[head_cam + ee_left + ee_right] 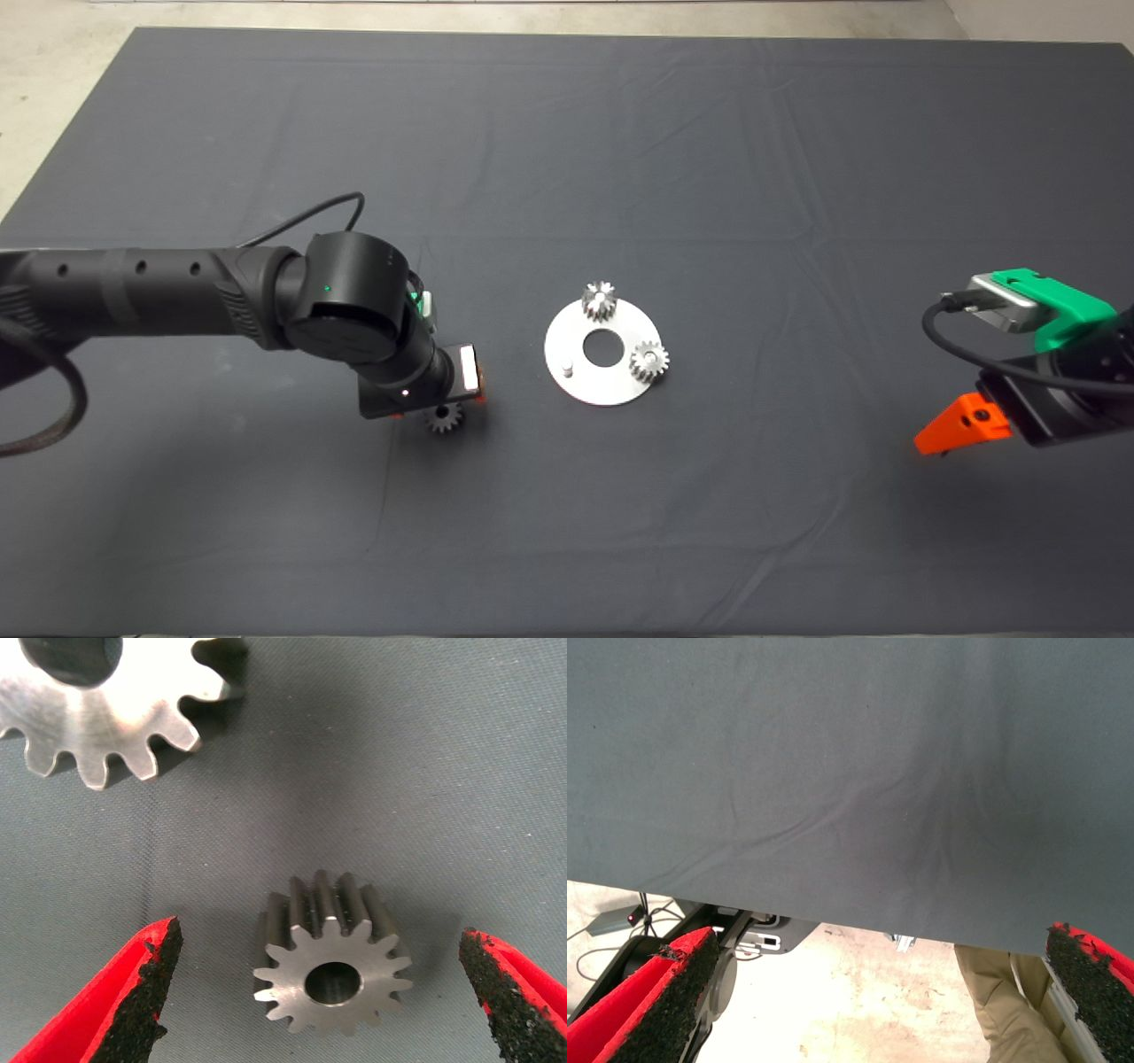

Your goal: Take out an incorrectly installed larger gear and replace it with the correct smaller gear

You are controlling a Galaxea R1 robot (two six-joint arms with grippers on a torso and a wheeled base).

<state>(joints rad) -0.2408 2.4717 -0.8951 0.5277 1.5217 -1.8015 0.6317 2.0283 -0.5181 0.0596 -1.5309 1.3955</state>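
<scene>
My left gripper (pixel 319 937) is open and low over the mat, left of the round silver plate (pixel 586 386). The smaller gear (pixel 332 964), grey and thick, lies flat on the mat between its fingers (pixel 146 979) without touching either pad. The larger gear (pixel 97 713), pale and flat, lies close beside it and is cut off by the edge of the left wrist view. In the head view a single gear (pixel 443 417) peeks out below the left wrist; which of the two it is I cannot tell. My right gripper (pixel 939 441) waits open at the mat's right side.
The plate carries two mounted gears (pixel 600 301) (pixel 649 361), a centre hole, and one bare peg (pixel 567 365). In the right wrist view the mat's edge, the floor, and a person's leg (pixel 1001 1005) in tan trousers show.
</scene>
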